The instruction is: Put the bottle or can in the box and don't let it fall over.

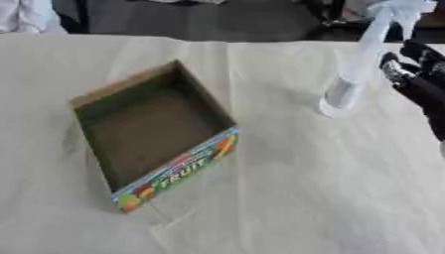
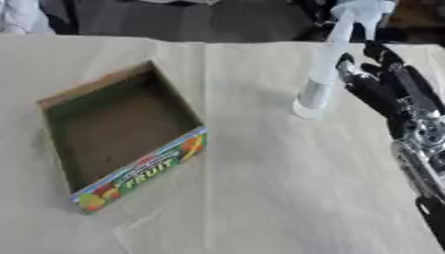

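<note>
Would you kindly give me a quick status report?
Right hand open beside the spray bottle, not gripping. Left hand out of view. Bottle upright on table, box empty. Path clear.

Black robot hand, silver wrist joint

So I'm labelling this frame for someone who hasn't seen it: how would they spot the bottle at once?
Start from the pale cloth-covered table and find the open cardboard box with the fruit print on its front. Look to its far right, where the robot's black right hand sits open. The bottle stands upright just left of that hand: tall, thin and translucent white, the only thing standing outside the box.
</note>
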Robot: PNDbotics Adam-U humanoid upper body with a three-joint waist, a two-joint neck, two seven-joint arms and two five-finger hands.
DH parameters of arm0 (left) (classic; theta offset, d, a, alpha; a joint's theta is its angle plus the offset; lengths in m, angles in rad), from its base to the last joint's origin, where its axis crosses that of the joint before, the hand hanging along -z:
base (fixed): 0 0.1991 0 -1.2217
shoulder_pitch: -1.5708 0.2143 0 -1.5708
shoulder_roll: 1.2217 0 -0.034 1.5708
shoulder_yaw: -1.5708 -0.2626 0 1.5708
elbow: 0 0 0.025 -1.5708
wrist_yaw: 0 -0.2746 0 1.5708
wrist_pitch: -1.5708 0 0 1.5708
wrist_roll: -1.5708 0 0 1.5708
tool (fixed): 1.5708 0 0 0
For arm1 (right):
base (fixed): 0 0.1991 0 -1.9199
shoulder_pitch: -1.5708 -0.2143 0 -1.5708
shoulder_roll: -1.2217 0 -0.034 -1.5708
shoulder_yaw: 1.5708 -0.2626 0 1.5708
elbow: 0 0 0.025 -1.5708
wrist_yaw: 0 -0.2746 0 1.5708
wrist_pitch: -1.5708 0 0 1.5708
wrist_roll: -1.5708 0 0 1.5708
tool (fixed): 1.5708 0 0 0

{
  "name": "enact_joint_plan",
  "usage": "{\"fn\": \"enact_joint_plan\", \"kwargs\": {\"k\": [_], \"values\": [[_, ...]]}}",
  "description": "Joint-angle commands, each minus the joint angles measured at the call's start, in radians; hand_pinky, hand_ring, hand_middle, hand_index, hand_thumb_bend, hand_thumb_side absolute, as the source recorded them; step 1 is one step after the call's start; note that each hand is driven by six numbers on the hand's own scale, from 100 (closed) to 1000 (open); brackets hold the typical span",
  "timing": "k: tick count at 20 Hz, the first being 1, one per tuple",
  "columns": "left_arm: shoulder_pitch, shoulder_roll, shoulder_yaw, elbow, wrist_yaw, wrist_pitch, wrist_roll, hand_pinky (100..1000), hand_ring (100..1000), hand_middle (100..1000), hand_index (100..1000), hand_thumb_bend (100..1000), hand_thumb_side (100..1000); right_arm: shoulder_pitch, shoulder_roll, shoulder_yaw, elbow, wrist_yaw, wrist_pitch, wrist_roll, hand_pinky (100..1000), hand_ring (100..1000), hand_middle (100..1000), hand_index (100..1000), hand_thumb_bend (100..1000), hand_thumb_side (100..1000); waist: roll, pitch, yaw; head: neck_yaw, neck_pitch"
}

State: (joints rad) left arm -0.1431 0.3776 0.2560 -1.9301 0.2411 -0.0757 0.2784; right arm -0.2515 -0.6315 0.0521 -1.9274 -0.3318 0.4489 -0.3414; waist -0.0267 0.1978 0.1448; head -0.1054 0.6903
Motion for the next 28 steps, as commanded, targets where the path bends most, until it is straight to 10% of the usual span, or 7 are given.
{"fn": "enact_joint_plan", "kwargs": {"k": [1,28], "values": [[-0.014,0.021,0.005,-0.020,-0.003,0.001,0.000,1000,686,759,796,595,318,-0.022,-0.040,0.000,0.004,-0.017,-0.008,0.000,1000,1000,1000,1000,100,474,0.003,-0.009,0.004,-0.005,-0.016],[-0.026,0.009,0.003,-0.026,-0.005,-0.002,-0.011,1000,682,759,792,585,324,-0.133,-0.069,-0.001,0.114,-0.014,-0.030,-0.027,1000,1000,1000,1000,100,464,0.011,0.034,0.028,-0.034,-0.066]]}}
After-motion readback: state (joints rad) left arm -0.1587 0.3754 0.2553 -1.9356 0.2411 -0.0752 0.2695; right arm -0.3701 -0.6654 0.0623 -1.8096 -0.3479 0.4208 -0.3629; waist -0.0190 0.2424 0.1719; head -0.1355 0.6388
